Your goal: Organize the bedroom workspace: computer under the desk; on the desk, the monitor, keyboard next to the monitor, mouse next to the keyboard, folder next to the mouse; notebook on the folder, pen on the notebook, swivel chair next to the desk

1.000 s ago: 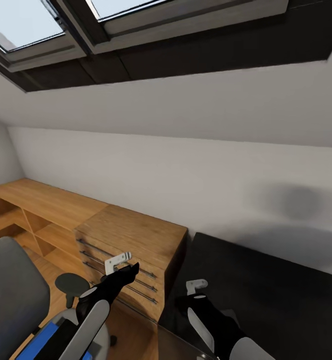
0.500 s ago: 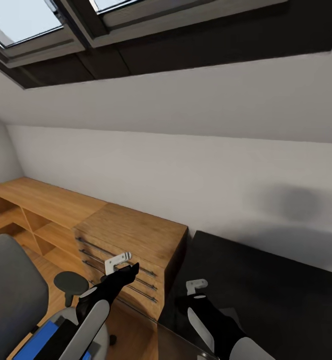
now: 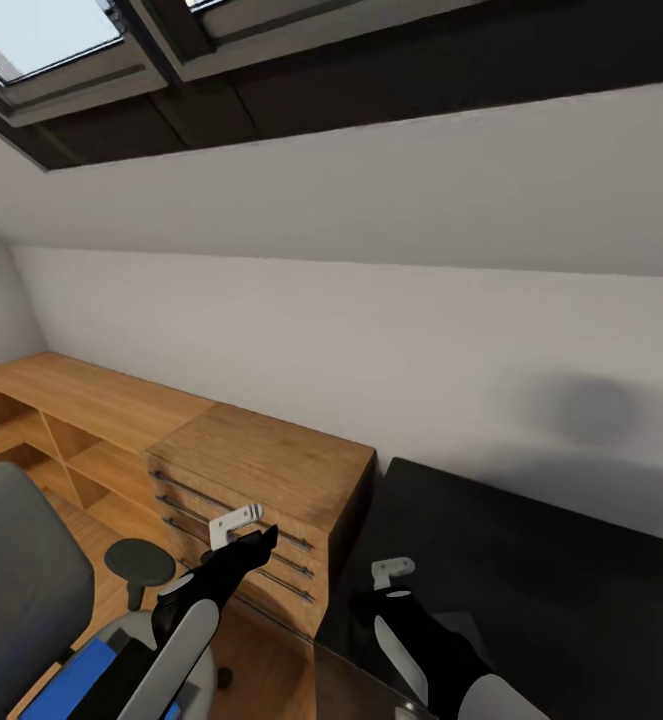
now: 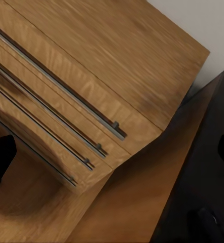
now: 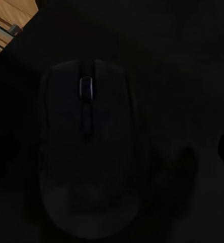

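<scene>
At the head view's left edge stands the grey padded swivel chair [image 3: 16, 590], its round black armrest pad [image 3: 141, 562] beside it, and a flat blue folder [image 3: 76, 685] lies on its seat with one end cut off by the picture's lower edge. Just right of it the left gripper [image 3: 239, 530], black with a white bracket on top, hangs in front of the light wooden drawer cabinet with long metal bar handles [image 3: 261, 500]; from here its jaws are too small to read. The left wrist view looks down on the same drawer cabinet [image 4: 91, 86], and the dark finger shapes sit at opposite edges of that picture, so the jaws stand wide with nothing between them.

Further right, the right gripper [image 3: 391, 580] hangs low over the flat black desk top [image 3: 551, 580], where the head camera makes out nothing lying beneath it. The right wrist view gives what the head camera misses: a black computer mouse with a grey scroll wheel [image 5: 86, 152] rests on the desk top directly under the gripper. Its long axis runs along the line of the gripper's reach, wheel end pointing away from the wrist. The jaws are spread wide, apart from the mouse on either side.
</scene>
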`<state>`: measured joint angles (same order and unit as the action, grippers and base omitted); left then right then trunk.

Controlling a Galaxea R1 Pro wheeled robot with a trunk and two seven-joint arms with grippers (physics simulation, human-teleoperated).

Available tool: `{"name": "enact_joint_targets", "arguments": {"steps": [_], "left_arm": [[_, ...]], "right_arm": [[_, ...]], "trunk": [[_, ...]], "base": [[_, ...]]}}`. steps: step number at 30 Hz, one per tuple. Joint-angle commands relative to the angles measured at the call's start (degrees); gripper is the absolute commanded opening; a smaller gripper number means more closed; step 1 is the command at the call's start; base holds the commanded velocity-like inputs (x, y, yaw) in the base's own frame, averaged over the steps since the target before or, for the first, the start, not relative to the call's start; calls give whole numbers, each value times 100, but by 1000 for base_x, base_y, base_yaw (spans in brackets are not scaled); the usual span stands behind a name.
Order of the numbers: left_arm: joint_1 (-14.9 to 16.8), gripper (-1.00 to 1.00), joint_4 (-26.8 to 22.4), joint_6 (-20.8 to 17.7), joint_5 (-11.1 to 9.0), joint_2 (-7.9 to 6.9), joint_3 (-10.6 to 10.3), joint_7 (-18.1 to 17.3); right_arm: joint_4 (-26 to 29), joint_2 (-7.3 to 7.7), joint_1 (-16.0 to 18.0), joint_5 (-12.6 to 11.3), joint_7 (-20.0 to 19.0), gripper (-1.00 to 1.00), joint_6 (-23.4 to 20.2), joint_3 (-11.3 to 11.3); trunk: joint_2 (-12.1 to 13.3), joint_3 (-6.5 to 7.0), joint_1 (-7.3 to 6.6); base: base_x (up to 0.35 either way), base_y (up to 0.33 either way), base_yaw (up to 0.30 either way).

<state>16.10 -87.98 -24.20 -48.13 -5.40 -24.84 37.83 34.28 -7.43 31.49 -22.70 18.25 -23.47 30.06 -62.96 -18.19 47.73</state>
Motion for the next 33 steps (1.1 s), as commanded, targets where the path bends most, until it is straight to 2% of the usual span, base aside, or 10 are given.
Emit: {"name": "enact_joint_targets", "arguments": {"steps": [1, 7, 12, 13, 29, 33], "left_arm": [[7, 100, -8, -6, -39, -5, -12, 49], [7, 100, -8, -6, -39, -5, -12, 49], [7, 100, -8, -6, -39, -5, -12, 49], [7, 100, -8, -6, -39, -5, -12, 49], [2, 100, 0, -6, -39, -5, -12, 49], [-1, 100, 0, -6, -39, -5, -12, 49]], "right_arm": [[8, 5, 6, -59, 55, 100, -17, 35], [8, 5, 6, -56, 55, 100, -17, 35], [9, 5, 6, -52, 55, 100, -17, 35], [9, 5, 6, -52, 55, -100, -17, 35], [40, 5, 6, -51, 55, -100, -9, 35], [45, 9, 6, -50, 55, -100, -2, 30]], "trunk": [[-47, -26, 23], [-287, -134, 155], [-287, -134, 155], [-287, -134, 155], [-287, -134, 155], [-127, -62, 67]], "base": [[0, 0, 0], [0, 0, 0], [0, 0, 0], [0, 0, 0], [0, 0, 0], [0, 0, 0]]}}
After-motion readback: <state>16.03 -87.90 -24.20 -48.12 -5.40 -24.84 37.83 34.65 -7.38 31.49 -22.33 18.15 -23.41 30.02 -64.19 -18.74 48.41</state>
